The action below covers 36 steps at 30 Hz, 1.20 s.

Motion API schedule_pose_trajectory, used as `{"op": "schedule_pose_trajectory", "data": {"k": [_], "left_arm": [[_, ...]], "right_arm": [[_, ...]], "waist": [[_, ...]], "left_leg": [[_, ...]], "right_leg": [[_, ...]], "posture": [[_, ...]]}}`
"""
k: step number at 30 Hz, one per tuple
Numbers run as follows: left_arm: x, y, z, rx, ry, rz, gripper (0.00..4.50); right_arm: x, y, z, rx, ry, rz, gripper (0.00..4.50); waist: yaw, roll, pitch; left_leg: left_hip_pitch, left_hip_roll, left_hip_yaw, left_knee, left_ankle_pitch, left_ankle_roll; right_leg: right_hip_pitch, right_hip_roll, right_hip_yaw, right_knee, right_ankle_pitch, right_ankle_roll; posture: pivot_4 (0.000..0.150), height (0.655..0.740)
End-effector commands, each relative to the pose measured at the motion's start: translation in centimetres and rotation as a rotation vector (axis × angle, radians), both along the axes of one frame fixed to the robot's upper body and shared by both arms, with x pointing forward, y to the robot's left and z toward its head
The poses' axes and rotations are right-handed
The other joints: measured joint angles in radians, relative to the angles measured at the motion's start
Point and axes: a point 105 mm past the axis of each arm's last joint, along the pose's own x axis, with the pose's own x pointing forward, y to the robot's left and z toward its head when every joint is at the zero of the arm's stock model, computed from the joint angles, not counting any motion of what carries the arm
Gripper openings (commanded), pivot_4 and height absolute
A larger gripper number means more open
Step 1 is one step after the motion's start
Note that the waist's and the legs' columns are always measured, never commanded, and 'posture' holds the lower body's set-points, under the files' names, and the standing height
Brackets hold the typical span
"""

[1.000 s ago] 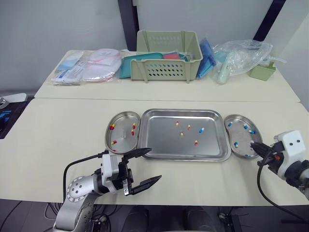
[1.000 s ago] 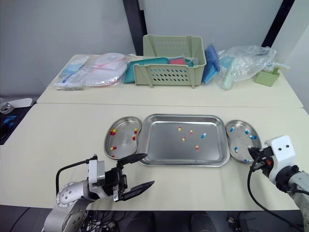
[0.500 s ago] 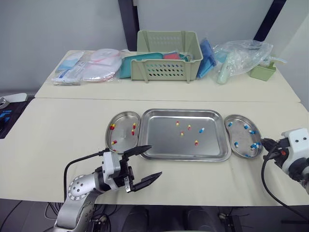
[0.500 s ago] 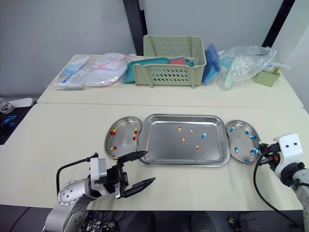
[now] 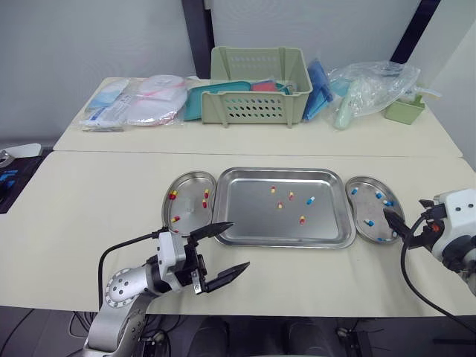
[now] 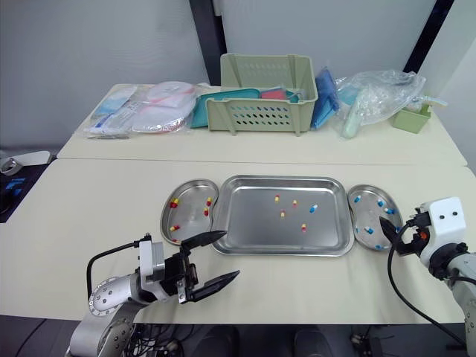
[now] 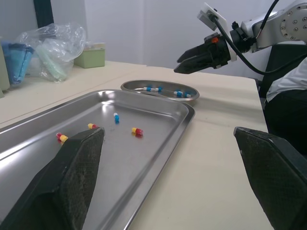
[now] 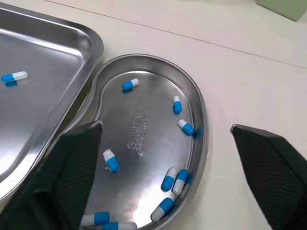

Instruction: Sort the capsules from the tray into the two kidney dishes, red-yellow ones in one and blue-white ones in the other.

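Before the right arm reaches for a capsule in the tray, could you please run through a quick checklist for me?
1. Right gripper open and empty: ok.
2. Left gripper open and empty: ok.
3. Right kidney dish holds sorted blue-white capsules alone: ok.
4. Left kidney dish holds sorted red-yellow capsules alone: ok.
5. Tray emptied: not ok; one loose blue-white capsule and four loose red-yellow capsules remain.

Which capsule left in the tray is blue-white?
The blue-white capsule lying farthest toward the robot's right in the tray, closest to the right kidney dish. The other four are red-yellow capsules.
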Motion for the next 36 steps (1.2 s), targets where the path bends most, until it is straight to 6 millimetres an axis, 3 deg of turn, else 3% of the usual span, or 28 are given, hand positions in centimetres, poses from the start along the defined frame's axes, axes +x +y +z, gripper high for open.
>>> {"op": "schedule_pose_trajectory", "data": {"k": [1, 5, 8, 11, 16, 20, 25, 36], "left_arm": [[0.9, 1.6, 1.6, 0.011, 0.001, 0.096, 4.50], [2.1, 4.8, 1.5, 0.104, 0.080, 0.265, 4.50], [2.2, 8.7, 1.7, 0.150, 0.120, 0.408, 4.50], [1.8, 13.7, 1.4, 0.213, 0.179, 0.561, 4.50], [-0.9, 21.6, -0.8, 0.356, 0.311, 0.751, 4.50], [-2.6, 24.6, -2.1, 0.406, 0.371, 0.815, 4.50], [-3.4, 25.2, -2.9, 0.408, 0.383, 0.826, 4.50], [-2.8, 23.3, -1.9, 0.418, 0.355, 0.796, 4.50]], "right_arm": [[-0.5, 0.9, 2.2, -0.051, -0.127, 0.096, 4.45], [-1.4, 1.9, 2.1, -0.133, -0.135, 0.232, 4.45], [-2.6, 2.0, 1.4, -0.161, -0.064, 0.356, 4.45], [-4.1, 0.8, 1.0, -0.196, 0.026, 0.438, 4.45], [-6.8, -2.2, -0.2, -0.260, 0.203, 0.514, 4.45], [-7.5, -3.7, -0.2, -0.252, 0.242, 0.502, 4.45], [-7.3, -3.5, -0.2, -0.249, 0.227, 0.512, 4.45], [-6.1, -1.4, -0.3, -0.245, 0.154, 0.584, 4.45]], "waist": [[0.000, 0.000, 0.000], [0.000, 0.000, 0.000], [-0.003, 0.000, 0.000], [0.000, 0.000, 0.001], [0.000, -0.001, 0.001], [-0.001, -0.004, 0.002], [0.000, -0.004, 0.002], [-0.001, -0.004, 0.002]], "left_leg": [[0.000, 0.000, 0.000, 0.000, 0.000, 0.000], [0.000, 0.000, -0.001, 0.000, 0.000, 0.000], [0.000, 0.000, 0.000, 0.000, 0.000, 0.000], [0.000, 0.000, 0.000, 0.000, 0.000, 0.000], [0.001, 0.000, 0.001, -0.001, 0.000, 0.000], [0.001, 0.000, 0.000, -0.001, 0.000, 0.000], [0.001, 0.001, 0.001, -0.001, 0.000, 0.000], [0.001, 0.001, 0.000, -0.001, 0.000, 0.000]], "right_leg": [[0.000, 0.000, 0.000, 0.000, 0.000, 0.000], [0.000, 0.000, -0.001, 0.000, 0.000, 0.000], [0.000, 0.000, 0.000, 0.000, 0.000, 0.000], [0.000, 0.000, 0.000, 0.000, 0.000, 0.000], [0.001, 0.000, 0.000, -0.001, 0.000, 0.000], [0.001, 0.000, 0.000, -0.001, 0.000, 0.000], [0.001, 0.000, 0.000, -0.001, 0.000, 0.000], [0.001, 0.000, 0.000, -0.001, 0.000, 0.000]], "posture": [[0.150, 0.7400], [0.150, 0.7400], [0.150, 0.7400], [0.150, 0.7400], [0.150, 0.7400], [0.150, 0.7400], [0.150, 0.7400], [0.150, 0.7400]]}}
